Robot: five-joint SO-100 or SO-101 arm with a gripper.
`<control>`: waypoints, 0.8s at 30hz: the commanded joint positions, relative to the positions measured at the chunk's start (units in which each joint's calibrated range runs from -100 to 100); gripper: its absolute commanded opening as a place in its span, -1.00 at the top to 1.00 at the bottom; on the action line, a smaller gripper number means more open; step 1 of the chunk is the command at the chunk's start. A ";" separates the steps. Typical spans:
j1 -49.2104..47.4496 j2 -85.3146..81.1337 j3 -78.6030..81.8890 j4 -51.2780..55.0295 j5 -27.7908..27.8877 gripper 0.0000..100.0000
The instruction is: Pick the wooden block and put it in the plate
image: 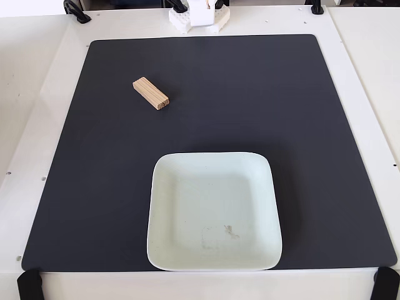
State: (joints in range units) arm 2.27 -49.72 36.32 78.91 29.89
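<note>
In the fixed view the wooden block (150, 93), a small light-tan bar with grain lines, lies flat on the black mat, upper left, turned diagonally. The plate (164, 187), a pale mint-white square dish with rounded corners and a faint mark inside, sits empty at the lower middle of the mat. Only the arm's white base (199, 17) shows at the top edge. The gripper is out of view.
The black mat (300, 125) covers most of the white table (369, 75). Black clamps sit at the top edge (76, 11) and at the bottom corners (28, 284).
</note>
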 commanded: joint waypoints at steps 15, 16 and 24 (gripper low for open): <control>17.44 20.83 -25.12 -0.56 -27.97 0.97; 18.45 22.01 -24.85 -0.48 -28.93 0.97; 24.94 33.20 -21.70 -0.21 -37.15 0.97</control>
State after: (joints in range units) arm 25.16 -19.01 14.62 78.91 -5.11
